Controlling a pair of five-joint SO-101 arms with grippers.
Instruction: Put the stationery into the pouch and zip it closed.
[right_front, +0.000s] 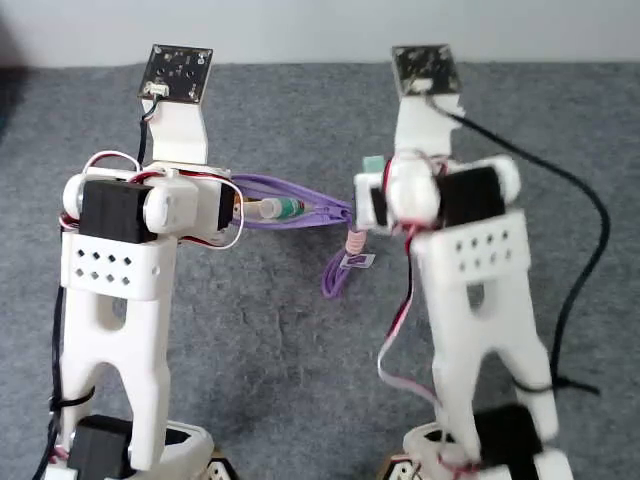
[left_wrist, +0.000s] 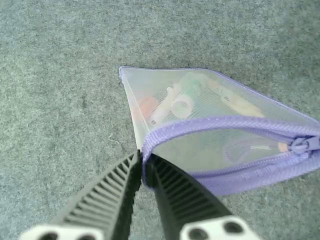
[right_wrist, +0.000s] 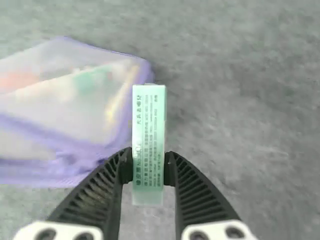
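A translucent pouch (left_wrist: 210, 125) with a purple zipper is held up over the grey carpet between the two arms (right_front: 290, 212). Several stationery pieces show through its mesh. My left gripper (left_wrist: 143, 159) is shut on the purple zipper edge at one end of the pouch's mouth, which gapes open. The zipper pull (left_wrist: 300, 145) sits at the far end. My right gripper (right_wrist: 148, 156) is shut on a small pale green box (right_wrist: 148, 140), held upright just beside the pouch (right_wrist: 65, 105). In the high view the green box (right_front: 373, 165) peeks out beside the right arm.
The pouch's purple strap with a pink tag (right_front: 340, 270) trails on the carpet between the arms. A black cable (right_front: 590, 250) runs along the right side. Grey carpet (right_front: 280, 360) stretches in front of the pouch.
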